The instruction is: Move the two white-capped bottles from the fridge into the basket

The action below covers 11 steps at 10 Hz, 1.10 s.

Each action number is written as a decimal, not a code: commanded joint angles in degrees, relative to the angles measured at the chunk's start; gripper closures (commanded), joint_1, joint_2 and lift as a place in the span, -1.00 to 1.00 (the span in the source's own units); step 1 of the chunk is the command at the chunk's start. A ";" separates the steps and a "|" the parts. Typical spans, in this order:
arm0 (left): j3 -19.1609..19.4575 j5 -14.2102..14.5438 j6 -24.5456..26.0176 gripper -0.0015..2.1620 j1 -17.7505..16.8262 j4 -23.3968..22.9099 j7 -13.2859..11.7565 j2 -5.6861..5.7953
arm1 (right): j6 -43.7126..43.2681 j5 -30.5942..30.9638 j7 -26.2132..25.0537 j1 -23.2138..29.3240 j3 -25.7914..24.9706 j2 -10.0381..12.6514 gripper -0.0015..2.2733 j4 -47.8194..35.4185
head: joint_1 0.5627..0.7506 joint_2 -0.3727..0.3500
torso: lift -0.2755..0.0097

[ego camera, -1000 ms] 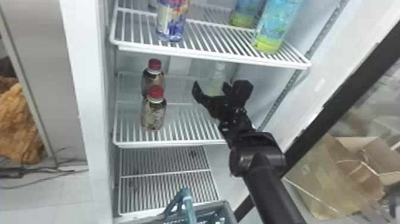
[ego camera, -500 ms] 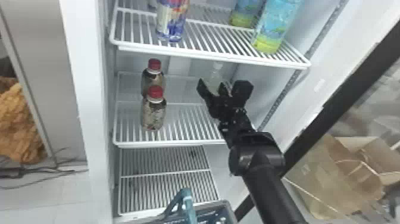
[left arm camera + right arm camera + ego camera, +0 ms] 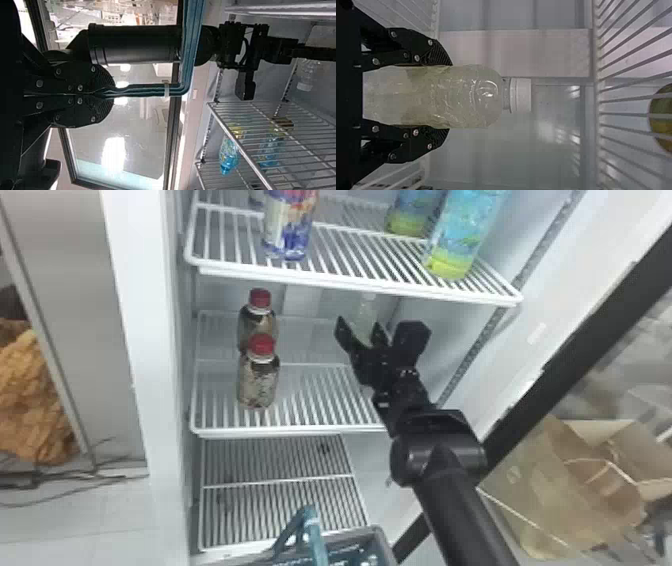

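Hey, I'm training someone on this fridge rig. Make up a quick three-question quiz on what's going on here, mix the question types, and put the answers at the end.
1. Multiple choice: what colour is the cap of the front bottle at the left of the middle shelf?
A) Blue
B) Red
C) White

2. True or false: the right gripper is closed around the body of a white-capped bottle.

3. Fill in the blank: the left gripper is closed on the ____ of the basket.

Key: 1: B. 2: True. 3: handle.
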 commanded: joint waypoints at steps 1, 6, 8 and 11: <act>0.03 0.22 -0.12 0.04 0.10 0.00 0.00 0.00 | 1.88 0.88 0.00 1.99 -1.06 -0.06 -0.36 -3.64 | 0.41 -0.94 | -0.89; 0.03 0.79 0.02 0.04 0.10 0.00 -0.09 0.17 | 6.52 0.31 1.67 11.97 -4.48 -0.15 -0.36 -18.12 | 0.41 -0.94 | -0.89; -0.08 1.02 -0.26 0.04 0.24 0.00 0.00 0.26 | 7.37 -0.94 2.20 16.05 -5.40 -0.15 -0.36 -23.47 | 0.41 -0.94 | -0.89; 0.14 1.14 -0.40 0.04 0.38 0.00 0.00 0.26 | 8.21 -2.43 2.73 22.52 -6.08 0.29 -0.36 -30.64 | 0.41 -0.94 | -0.89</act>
